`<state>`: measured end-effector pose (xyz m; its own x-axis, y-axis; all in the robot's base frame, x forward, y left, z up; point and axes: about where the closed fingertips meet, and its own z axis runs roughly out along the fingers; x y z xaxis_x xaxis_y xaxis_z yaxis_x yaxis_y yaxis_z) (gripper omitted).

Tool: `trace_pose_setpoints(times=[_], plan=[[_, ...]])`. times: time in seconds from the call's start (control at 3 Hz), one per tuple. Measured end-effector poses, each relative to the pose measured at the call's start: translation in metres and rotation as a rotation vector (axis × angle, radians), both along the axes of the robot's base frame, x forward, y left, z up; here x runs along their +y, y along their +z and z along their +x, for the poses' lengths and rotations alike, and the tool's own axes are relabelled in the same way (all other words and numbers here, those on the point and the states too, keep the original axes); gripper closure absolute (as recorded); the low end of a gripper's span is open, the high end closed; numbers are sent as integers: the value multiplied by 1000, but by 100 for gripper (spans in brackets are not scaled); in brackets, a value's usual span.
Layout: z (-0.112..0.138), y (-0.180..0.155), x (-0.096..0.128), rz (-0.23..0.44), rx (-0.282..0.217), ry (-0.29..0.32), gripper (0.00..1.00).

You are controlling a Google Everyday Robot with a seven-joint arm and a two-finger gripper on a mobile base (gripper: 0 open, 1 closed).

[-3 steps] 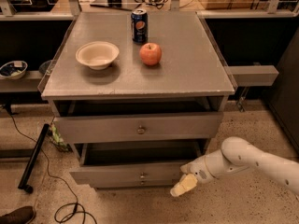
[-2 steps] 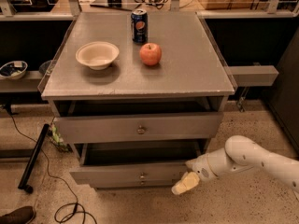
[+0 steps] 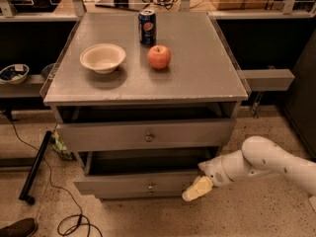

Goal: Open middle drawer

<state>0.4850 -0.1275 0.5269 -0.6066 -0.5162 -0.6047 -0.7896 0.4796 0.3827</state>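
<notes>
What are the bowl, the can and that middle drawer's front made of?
The bowl looks like matte cream plastic or pulp, with no shine. The Pepsi can is likely aluminium, with a glossy printed wall and a metal top. The middle drawer seems to be grey painted metal or laminate, dull, with a shiny metal knob. The gripper is by its right end.

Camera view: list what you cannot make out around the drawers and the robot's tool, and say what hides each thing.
1. Camera view: the inside of the middle drawer is lost in shadow under the top drawer.
2. Camera view: the bottom drawer shows only a strip beneath the middle drawer's front.
3. Camera view: the tool sits by the middle drawer's right end; contact cannot be told.
4. Camera view: the arm is cut off by the right edge.
</notes>
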Motion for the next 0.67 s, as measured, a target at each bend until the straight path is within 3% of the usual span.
trace_pose_setpoints(times=[0.67], plan=[[38,-40,29,52,67,63,0]])
